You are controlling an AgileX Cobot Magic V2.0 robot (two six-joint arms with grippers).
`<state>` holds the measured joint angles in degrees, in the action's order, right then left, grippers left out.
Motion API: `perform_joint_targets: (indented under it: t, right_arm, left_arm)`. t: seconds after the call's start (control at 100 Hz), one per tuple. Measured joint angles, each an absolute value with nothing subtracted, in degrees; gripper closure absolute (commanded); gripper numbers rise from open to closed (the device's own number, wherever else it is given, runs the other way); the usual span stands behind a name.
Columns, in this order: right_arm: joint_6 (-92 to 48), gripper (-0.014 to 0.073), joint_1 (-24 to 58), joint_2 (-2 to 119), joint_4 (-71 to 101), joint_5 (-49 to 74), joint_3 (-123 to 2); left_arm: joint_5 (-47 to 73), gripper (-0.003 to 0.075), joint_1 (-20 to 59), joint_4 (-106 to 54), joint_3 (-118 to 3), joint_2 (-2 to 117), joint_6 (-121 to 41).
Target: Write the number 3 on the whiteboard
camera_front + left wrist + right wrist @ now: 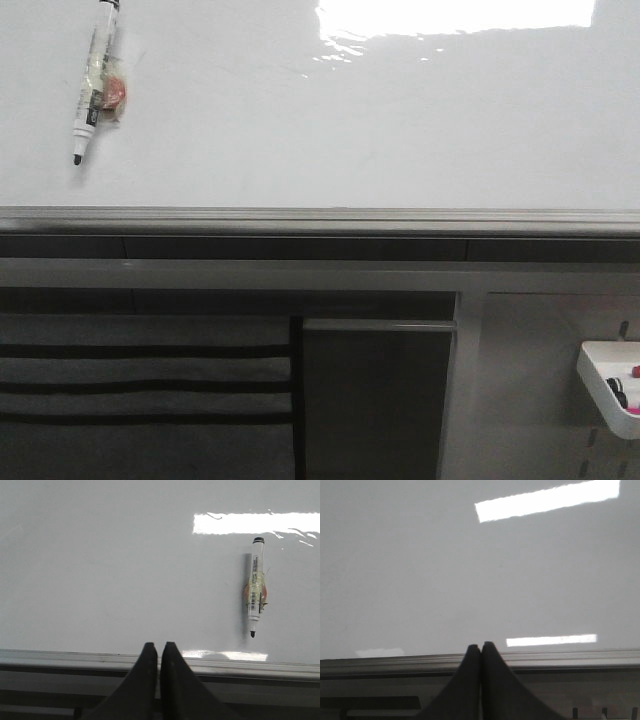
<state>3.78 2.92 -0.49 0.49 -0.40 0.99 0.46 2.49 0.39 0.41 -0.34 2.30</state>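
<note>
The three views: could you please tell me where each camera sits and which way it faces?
Front: faces forward over the whiteboard; marker at left; no arm shows.
Left wrist: on the left arm, facing the board; shut left hand shows.
Right wrist: likewise; shut right hand, bare board.
Front and left wrist share the marker.

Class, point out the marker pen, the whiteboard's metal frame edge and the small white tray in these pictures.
marker pen [95,85]: front view, on the middle of its barrel.
whiteboard frame edge [320,219]: front view, on the silver-grey strip along the board's near edge.
white tray [597,385]: front view, on its outer wall.
</note>
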Motion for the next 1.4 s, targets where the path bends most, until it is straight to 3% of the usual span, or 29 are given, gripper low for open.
perform_joint_targets:
  t: [1.399]
  right_arm:
    - [3.78,0.0668,2.92,-0.49,0.76,-1.25,0.99]
  left_arm:
    - [-2.47,0.0738,2.49,0.0,-0.38,-0.34,2.3]
